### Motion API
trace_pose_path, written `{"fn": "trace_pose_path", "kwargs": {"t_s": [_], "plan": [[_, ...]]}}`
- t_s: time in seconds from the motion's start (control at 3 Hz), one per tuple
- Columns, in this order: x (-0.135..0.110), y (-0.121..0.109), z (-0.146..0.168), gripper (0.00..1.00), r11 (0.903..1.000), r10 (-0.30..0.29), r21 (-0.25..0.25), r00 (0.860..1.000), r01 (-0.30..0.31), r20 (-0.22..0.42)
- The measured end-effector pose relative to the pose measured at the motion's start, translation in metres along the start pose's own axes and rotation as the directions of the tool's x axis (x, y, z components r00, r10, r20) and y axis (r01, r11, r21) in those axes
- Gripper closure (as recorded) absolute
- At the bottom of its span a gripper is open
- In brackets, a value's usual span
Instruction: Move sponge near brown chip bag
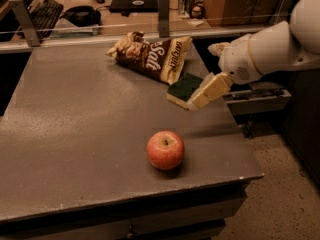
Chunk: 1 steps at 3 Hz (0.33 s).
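Note:
The sponge (183,88), dark green on top with a pale yellow body, lies flat on the grey table (75,134). It is just below the right end of the brown chip bag (150,56), close to it or touching it. The bag lies on its side at the back of the table with white "Salt" lettering. My gripper (197,100) reaches in from the right. Its pale yellow fingers (212,88) are raised above the table and slant down toward it. The gripper is open and holds nothing.
A red apple (165,149) sits near the table's front edge. The table's right edge runs just under my arm (270,51). A rail with metal posts (163,6) borders the back, with a desk, keyboard and clutter behind it.

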<state>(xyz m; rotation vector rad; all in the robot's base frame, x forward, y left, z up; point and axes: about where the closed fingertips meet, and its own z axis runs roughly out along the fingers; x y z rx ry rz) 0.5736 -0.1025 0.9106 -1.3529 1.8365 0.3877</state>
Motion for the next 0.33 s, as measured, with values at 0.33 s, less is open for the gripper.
{"fn": "trace_pose_path", "kwargs": {"t_s": [0.33], "plan": [[0.023,0.0181,-0.0356,0.0,0.9981,0.048,0.033,0.994,-0.051,0.096]]}}
